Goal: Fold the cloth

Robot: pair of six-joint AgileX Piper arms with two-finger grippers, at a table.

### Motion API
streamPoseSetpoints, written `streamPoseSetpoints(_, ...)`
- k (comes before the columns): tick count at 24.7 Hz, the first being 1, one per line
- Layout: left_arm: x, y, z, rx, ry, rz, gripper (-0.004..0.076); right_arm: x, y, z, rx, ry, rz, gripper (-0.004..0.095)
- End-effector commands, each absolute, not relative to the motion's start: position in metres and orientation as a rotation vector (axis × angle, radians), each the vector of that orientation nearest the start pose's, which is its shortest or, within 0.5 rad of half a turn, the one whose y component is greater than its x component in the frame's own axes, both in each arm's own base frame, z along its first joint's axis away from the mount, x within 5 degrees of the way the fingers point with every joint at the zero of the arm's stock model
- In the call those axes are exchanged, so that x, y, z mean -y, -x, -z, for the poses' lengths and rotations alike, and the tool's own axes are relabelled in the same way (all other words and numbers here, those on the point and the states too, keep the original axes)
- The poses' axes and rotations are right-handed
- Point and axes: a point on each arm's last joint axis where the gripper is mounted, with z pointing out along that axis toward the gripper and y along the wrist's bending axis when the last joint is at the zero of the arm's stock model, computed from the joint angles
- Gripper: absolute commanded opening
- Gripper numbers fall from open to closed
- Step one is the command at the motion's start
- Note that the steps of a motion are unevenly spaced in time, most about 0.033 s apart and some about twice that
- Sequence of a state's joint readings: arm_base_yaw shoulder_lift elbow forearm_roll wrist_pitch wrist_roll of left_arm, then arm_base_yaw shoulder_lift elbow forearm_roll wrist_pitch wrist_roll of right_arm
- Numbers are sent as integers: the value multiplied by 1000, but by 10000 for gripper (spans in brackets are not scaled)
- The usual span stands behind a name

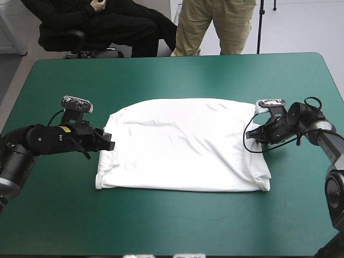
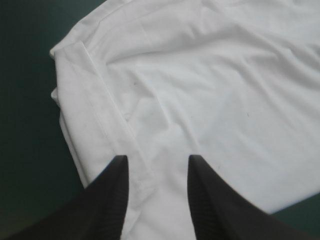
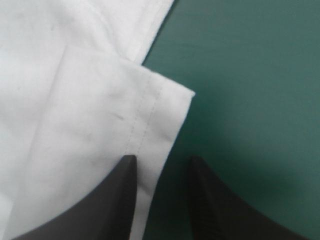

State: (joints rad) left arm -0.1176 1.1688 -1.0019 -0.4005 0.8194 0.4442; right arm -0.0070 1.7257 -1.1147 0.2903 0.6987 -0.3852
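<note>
White T-shirt (image 1: 183, 145) lies spread flat mid-table on the teal-green cover (image 1: 161, 75). Left gripper (image 2: 157, 160) stands open over its left edge. Right gripper (image 3: 161, 161) stands open, straddling its far right corner hem.

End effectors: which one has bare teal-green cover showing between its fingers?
The right end effector: the stitched hem edge of the T-shirt runs between its open fingers, teal-green cover beside it. The left end effector has only white cloth between its fingers.
</note>
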Motion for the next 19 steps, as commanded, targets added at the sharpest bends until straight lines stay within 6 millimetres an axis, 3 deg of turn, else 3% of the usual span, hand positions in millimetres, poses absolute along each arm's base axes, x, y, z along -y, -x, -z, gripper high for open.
streamPoseSetpoints(1, 56, -229, -348, -2307, -436, 362, 290, -16, -345, -213, -2699, 274, -222, 97)
streamPoseSetpoints(2, 56, -229, -348, -2311, -438, 364, 291, -16, -345, -213, -2697, 291, -219, 3)
streamPoseSetpoints(3, 56, -229, -348, -2313, -440, 365, 290, -16, -345, -213, -2697, 289, -219, -9)
streamPoseSetpoints(8, 56, -228, -347, -2328, -451, 364, 290, -14, -346, -223, -2642, 259, -186, -3)
streamPoseSetpoints(12, 56, -226, -346, -2344, -459, 371, 290, -10, -335, -269, -2467, 215, -100, -3)
streamPoseSetpoints(14, 56, -227, -346, -2341, -457, 370, 290, -10, -329, -281, -2441, 217, -101, -3)
streamPoseSetpoints(19, 56, -226, -346, -2347, -461, 371, 290, -22, -316, -286, -2499, 301, -162, -3)
